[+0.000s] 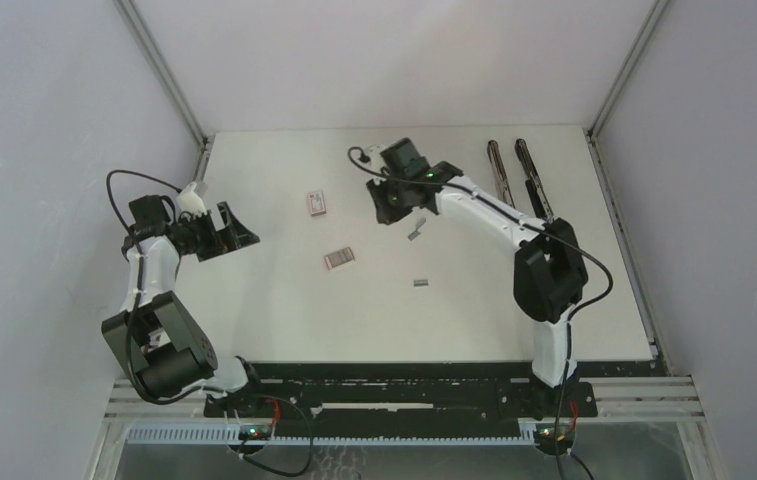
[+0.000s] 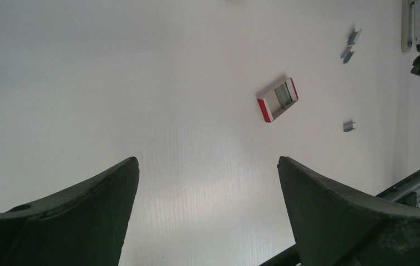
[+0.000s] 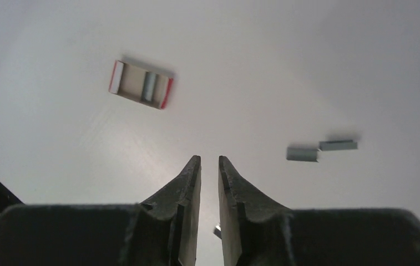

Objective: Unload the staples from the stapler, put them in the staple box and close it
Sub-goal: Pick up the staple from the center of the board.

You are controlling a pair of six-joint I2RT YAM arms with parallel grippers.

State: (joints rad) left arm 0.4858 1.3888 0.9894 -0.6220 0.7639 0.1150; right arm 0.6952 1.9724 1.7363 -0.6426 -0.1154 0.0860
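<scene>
You've got R gripper (image 3: 210, 159) fingers barely apart, nothing clamped at tips; staples (image 3: 302, 154) lie just ahead-right of them. L gripper (image 2: 207, 160) fingers wide apart, empty; open staple box (image 2: 277, 99) ahead-right, more strips beyond.

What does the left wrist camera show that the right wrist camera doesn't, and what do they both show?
Only the left wrist view shows the stapler at its top right corner, the metal rail at lower right, and the left end effector, wide open and empty. Only the right wrist view shows the right end effector, its fingers just slightly apart. Both show the open red-ended box, the pair of loose staples lying close together, and the white table.
</scene>
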